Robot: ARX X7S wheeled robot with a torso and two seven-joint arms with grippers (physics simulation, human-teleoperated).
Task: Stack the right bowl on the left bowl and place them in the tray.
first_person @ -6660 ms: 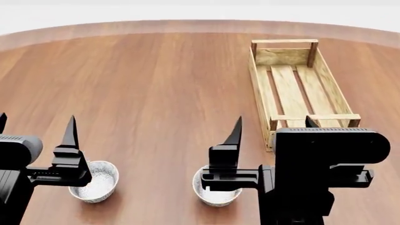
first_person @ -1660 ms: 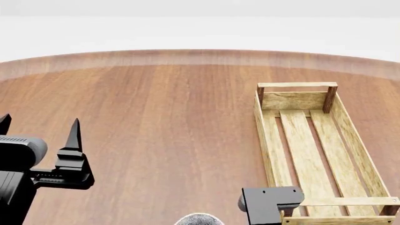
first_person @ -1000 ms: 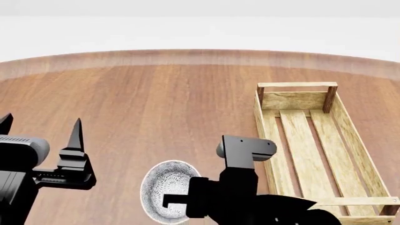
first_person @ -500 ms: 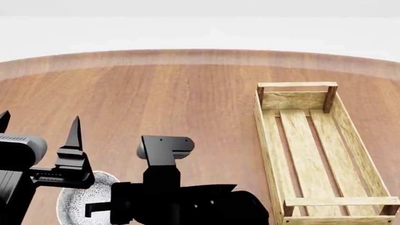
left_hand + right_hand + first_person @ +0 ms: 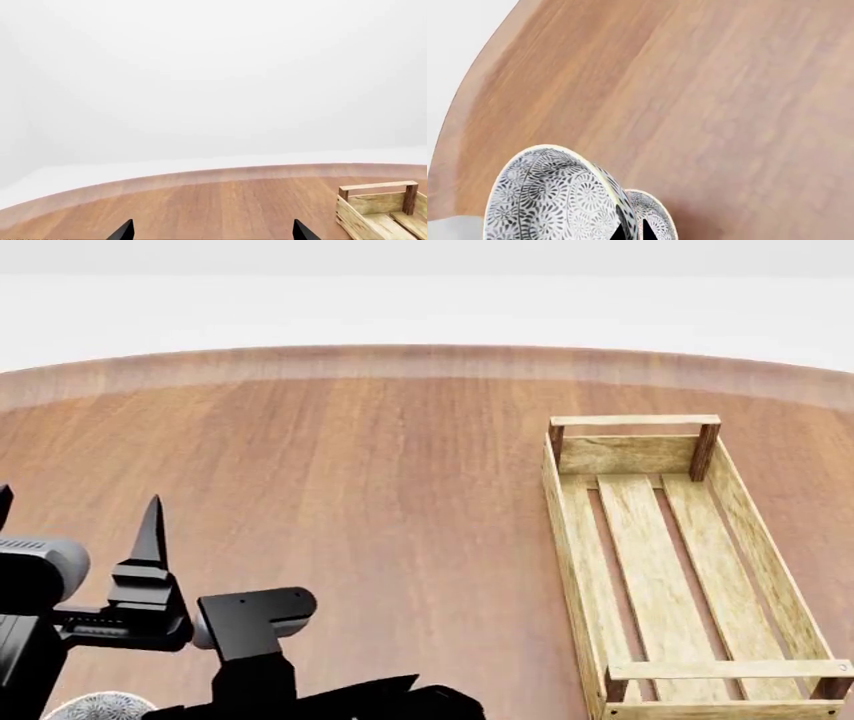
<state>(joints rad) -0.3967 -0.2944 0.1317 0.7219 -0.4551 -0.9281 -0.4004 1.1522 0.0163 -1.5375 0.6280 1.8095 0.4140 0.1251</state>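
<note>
The right gripper (image 5: 632, 233) pinches the rim of the right bowl (image 5: 550, 197), holding it tilted, close beside the left bowl (image 5: 654, 216) on the table (image 5: 727, 100) near its rounded edge. The left gripper (image 5: 74, 540) hangs spread wide and empty. Bare wood lies beyond. The tray (image 5: 663, 560) sits well apart, far right.

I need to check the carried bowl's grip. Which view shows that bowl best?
The right wrist view: the carried bowl fills it, rim pinched by the right end effector. The head view shows only a sliver; the left wrist view shows none.
</note>
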